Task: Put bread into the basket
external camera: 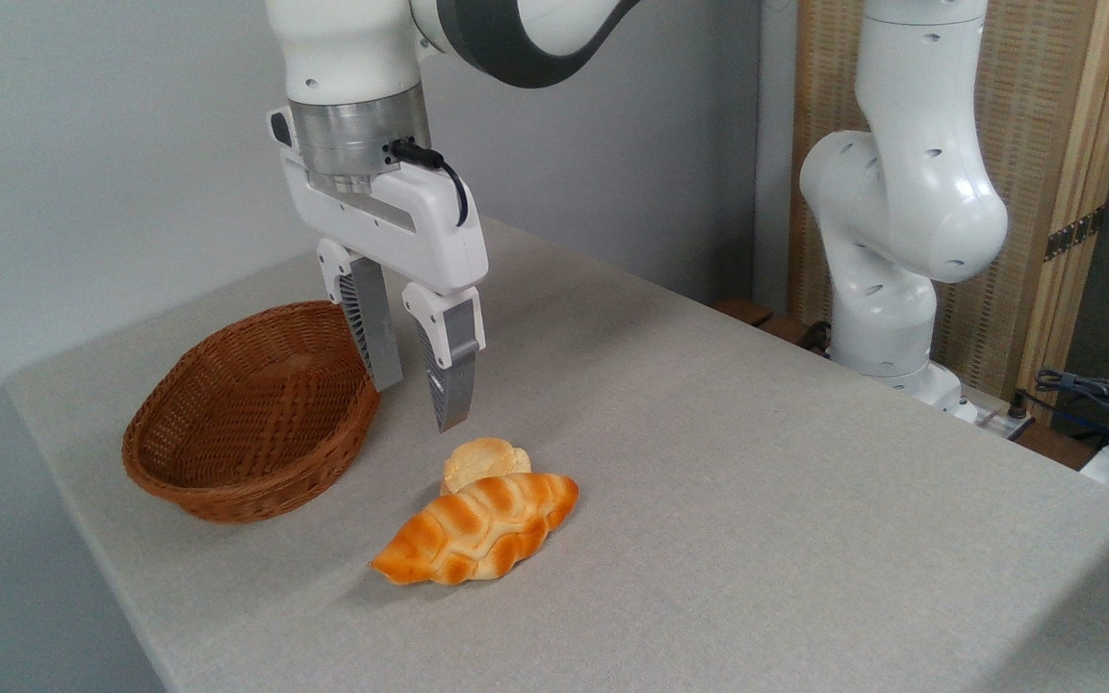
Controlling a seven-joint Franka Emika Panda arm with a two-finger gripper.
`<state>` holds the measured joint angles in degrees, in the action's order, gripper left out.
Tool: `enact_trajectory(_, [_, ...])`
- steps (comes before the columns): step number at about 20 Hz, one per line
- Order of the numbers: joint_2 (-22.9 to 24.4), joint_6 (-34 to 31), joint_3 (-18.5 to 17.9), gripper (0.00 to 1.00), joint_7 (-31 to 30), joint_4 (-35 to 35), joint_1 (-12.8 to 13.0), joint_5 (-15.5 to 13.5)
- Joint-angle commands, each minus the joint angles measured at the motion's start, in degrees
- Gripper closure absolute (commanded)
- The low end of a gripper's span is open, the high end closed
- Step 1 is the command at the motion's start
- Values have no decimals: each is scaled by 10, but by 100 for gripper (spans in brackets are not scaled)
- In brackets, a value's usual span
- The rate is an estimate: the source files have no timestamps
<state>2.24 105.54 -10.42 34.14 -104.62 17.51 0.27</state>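
Two breads: a long glossy orange-brown croissant-shaped loaf (477, 529) and a small round pale-golden bun (483, 462) are seen at lower centre, touching.
Loaf position: lain on the grey cloth-covered table (757, 481), outside the oval reddish-brown wicker basket (251, 423) at left.
Relation: the loaf is found below and slightly right of the white two-finger gripper (417, 404); its long axis runs lower left to upper right.
Gripper: fingers are spread, nothing is held.
Look: paler ridged segments, pointed ends.

Bun (483, 459) partly hidden behind bread (477, 528)
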Motion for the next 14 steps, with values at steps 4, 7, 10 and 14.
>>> enact_trajectory(4, [2,-28,-4,0,-8,10,0,0])
enact_trajectory(7, [3,-29,-4,0,-8,9,0,0])
enact_trajectory(10, [3,-29,-4,0,-8,10,0,0])
enact_trajectory(14, [2,-29,-4,0,-9,9,0,0])
